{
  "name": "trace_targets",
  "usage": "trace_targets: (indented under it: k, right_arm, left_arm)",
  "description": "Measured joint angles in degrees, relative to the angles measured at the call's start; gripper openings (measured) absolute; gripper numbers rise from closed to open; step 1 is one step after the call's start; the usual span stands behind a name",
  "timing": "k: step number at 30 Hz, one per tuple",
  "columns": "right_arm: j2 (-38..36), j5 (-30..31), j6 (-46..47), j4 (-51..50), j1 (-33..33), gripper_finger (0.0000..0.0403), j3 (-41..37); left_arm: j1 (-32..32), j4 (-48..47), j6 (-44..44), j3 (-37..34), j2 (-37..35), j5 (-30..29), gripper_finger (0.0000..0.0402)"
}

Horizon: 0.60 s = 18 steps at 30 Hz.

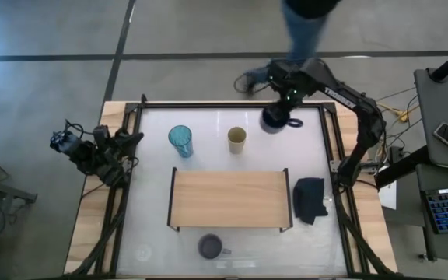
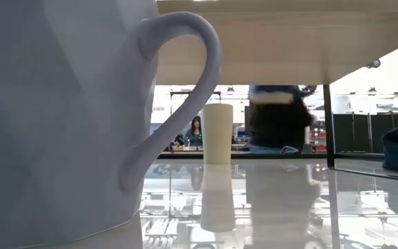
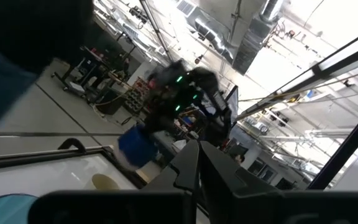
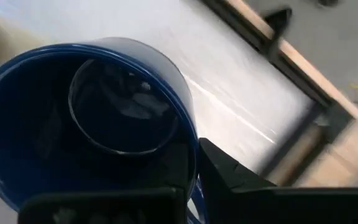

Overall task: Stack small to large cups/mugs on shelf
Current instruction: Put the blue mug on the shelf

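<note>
So the right gripper [image 1: 285, 111] was out at the far edge of the table, clamped down on the rim of the navy mug [image 1: 274, 120]. In the right wrist view the mug [image 4: 86, 124] filled most of the picture, and the dark finger [image 4: 229, 177] sat pressed right against its wall, so that claw was definitely grasping the thing. From the low view the mug [image 2: 276, 117] looked lifted off the tabletop, though it was pretty blurry there.

The left gripper [image 1: 131, 140] was parked off the table's left side, near the frame, clenched shut with nothing in it.

The rest of the cups were all still on the white table [image 1: 154, 225]. The teal tumbler [image 1: 180, 141] and the tan cup [image 1: 237, 139] stood upright side by side but apart, just beyond the far edge of the shelf [image 1: 229, 199]. The grey mug [image 1: 210, 247] sat on the near side of the shelf, right up against the low camera. The shelf board had nothing standing on it.

A dark folded cloth [image 1: 310, 199] lay just right of the shelf. Somebody's legs [image 1: 302, 35] showed beyond the far edge of the table.
</note>
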Motion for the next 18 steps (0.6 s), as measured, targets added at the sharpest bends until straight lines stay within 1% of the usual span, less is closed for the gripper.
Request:
trace_targets:
  k: [2,5,8,14,18]
  right_arm:
    - [-0.22,-3.87,3.0,-0.44,1.17,0.0013,3.82]
    - [-0.4,-4.48,6.74,-0.53,4.22,0.0013,8.59]
    - [-0.4,-7.24,10.97,-0.47,8.06,0.0013,11.62]
    - [-0.53,-10.88,19.29,-0.46,19.93,0.0013,14.94]
    - [-0.53,-11.0,25.49,-0.61,28.52,0.0013,14.9]
  left_arm:
    - [0.0,-0.5,-0.05,0.0,0.0,0.02,0.0]
    - [0.0,-1.12,-0.09,0.0,0.0,0.04,0.0]
    - [0.0,-1.14,-0.09,0.0,0.0,0.03,0.0]
    - [0.01,-1.17,0.04,0.0,0.0,0.04,0.0]
    - [0.0,-1.14,0.08,0.0,0.0,0.04,0.0]
